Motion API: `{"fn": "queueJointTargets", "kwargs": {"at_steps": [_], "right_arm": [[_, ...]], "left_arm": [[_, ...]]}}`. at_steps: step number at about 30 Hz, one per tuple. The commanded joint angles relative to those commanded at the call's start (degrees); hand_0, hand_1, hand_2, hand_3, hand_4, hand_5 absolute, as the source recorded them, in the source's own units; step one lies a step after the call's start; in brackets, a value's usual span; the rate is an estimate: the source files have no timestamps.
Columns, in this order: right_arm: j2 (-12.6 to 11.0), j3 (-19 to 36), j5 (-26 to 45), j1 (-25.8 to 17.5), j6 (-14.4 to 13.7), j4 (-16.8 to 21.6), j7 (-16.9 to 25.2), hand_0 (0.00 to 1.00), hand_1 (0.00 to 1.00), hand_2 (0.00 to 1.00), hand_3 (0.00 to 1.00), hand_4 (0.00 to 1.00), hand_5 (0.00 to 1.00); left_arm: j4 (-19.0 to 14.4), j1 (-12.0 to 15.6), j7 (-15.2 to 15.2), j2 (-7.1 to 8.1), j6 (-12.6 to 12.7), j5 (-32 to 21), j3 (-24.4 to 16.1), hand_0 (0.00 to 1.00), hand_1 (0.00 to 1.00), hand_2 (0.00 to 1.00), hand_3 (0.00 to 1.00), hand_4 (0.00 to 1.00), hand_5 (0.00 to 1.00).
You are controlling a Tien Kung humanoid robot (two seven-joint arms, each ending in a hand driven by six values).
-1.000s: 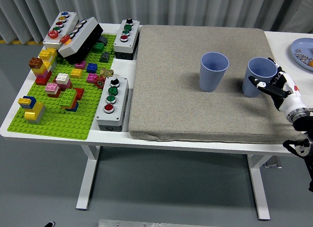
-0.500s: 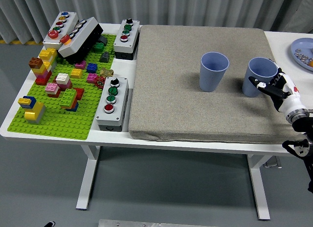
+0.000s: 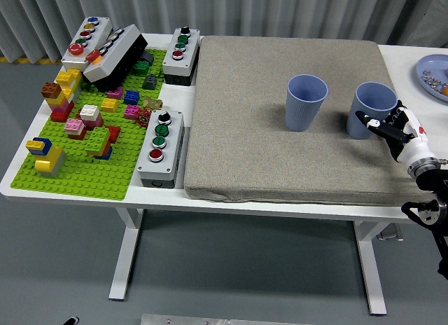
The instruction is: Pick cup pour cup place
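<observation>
The right hand (image 3: 397, 127) is seen at the table's 3 o'clock edge, its fingers (image 3: 369, 120) spread loosely and reaching toward the right cup (image 3: 372, 109), just beside its near wall; whether they touch it cannot be told, and nothing is gripped. That blue cup stands upright on the grey mat (image 3: 280, 157). A second blue cup (image 3: 306, 101), also upright, is set at 9 o'clock from it, clearly apart. At the table's 9 o'clock side a green brick baseplate (image 3: 84, 174) is laid, loaded with coloured bricks, and button boxes (image 3: 161, 147) are placed around it. A blue plate (image 3: 425, 66) lies at 1 o'clock from the hand.
</observation>
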Motion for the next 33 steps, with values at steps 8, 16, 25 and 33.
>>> {"fn": "queueJointTargets", "kwargs": {"at_steps": [8,16,25,33], "right_arm": [[0.10,-0.06,1.07,-0.03,-0.22,-0.05,-0.14,0.898,0.820,0.772,0.816,0.828,0.243],[0.08,0.03,1.55,-0.03,-0.45,-0.16,-0.61,0.815,0.677,0.559,0.631,0.746,0.144],[0.14,0.06,0.82,-0.18,-0.71,1.17,-0.72,0.743,0.581,0.482,0.554,0.720,0.123],[-0.24,0.67,-4.98,-0.17,-2.86,5.68,-1.06,0.736,0.584,0.481,0.549,0.719,0.120]], "left_arm": [[0.00,0.16,0.01,0.05,0.02,-0.06,0.09,0.807,0.761,0.810,0.752,0.533,0.998],[0.00,0.19,0.01,0.08,0.01,-0.10,0.11,0.807,0.761,0.811,0.751,0.533,0.998],[0.00,0.22,-0.02,0.09,0.02,-0.14,-0.02,0.807,0.760,0.811,0.751,0.534,0.998],[0.00,0.28,0.02,0.15,-0.01,-0.11,-0.13,0.807,0.760,0.811,0.751,0.534,0.998]]}}
